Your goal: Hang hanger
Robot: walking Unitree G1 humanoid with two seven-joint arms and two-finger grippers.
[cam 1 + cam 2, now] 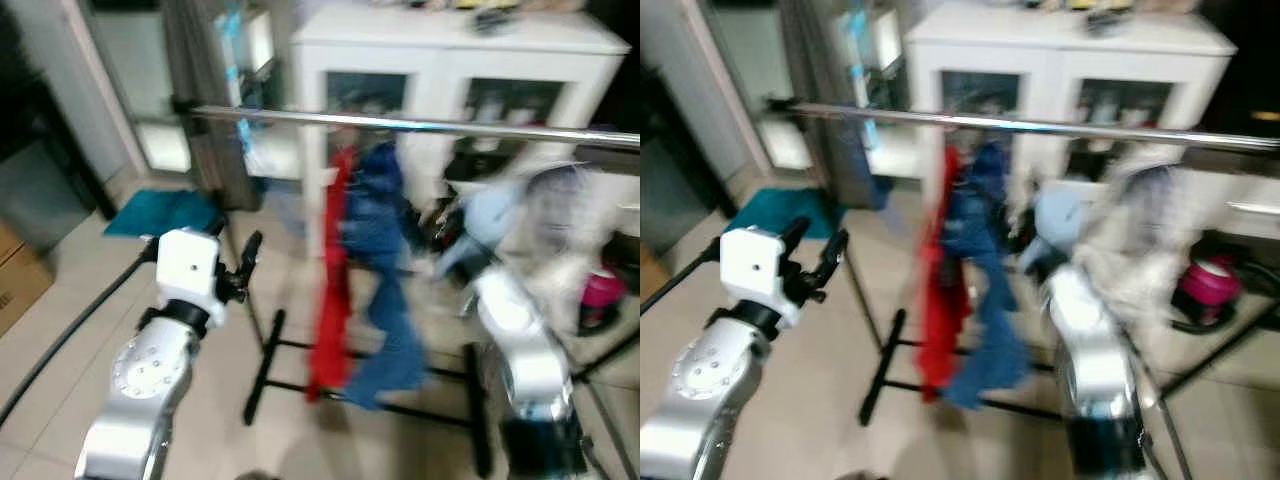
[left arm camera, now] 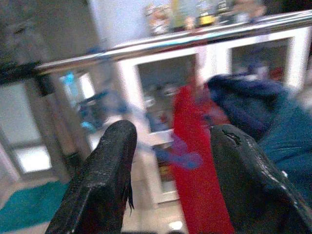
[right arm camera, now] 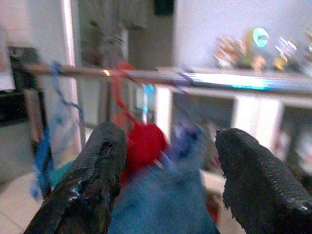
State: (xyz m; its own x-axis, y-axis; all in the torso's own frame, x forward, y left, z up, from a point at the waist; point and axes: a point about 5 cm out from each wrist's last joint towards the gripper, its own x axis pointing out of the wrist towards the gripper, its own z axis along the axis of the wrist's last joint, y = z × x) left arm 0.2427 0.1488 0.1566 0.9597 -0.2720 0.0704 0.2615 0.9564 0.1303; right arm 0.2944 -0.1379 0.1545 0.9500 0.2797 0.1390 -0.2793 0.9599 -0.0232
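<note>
A chrome clothes rail (image 1: pixel 420 124) runs across the scene on a black-footed stand (image 1: pixel 270 365), with a white cabinet (image 1: pixel 450 60) behind it. A red garment (image 1: pixel 330 290) and a blue garment (image 1: pixel 385 290) hang side by side from the rail near its middle; the hangers themselves are too blurred to make out. Further right a pale garment (image 1: pixel 530 215) is smeared by motion blur. The left gripper (image 1: pixel 245 262) is raised at the near left of the stand, its jaws spread wide apart with nothing between them, pointing toward the red garment. The right gripper (image 3: pixel 170 180) has its jaws standing well apart too, with nothing between the fingers (image 3: pixel 90 180); the blue cloth hangs beyond them. A teal mat (image 1: pixel 165 212) lies on the tiled floor (image 1: pixel 60 340) at the far left.
</note>
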